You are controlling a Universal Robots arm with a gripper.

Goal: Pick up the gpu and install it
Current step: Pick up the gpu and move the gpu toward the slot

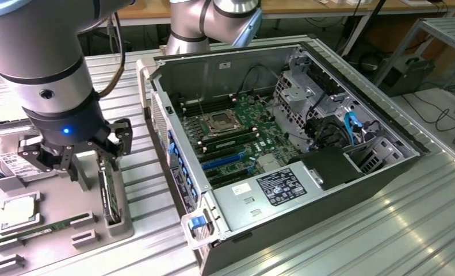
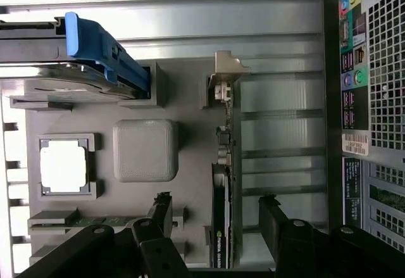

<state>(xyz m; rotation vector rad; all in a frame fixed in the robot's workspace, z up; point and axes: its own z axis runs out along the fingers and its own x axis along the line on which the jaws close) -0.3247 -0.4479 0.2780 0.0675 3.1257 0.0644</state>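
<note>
Wrist view, gpu (image 2: 221, 227) on edge, bracket end pointing away from gripper (image 2: 215, 207), jaws spread astride, released.

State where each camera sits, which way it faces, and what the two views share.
Exterior view: off the arm, raised, looking down slantwise on the open computer case and the parts tray; the arm and its gripper show at the exterior view's left.
Wrist view: on the wrist, looking straight down past the open fingers onto the gpu standing on edge in the parts tray.
Shared: gripper, gpu, parts tray, computer case.
</note>
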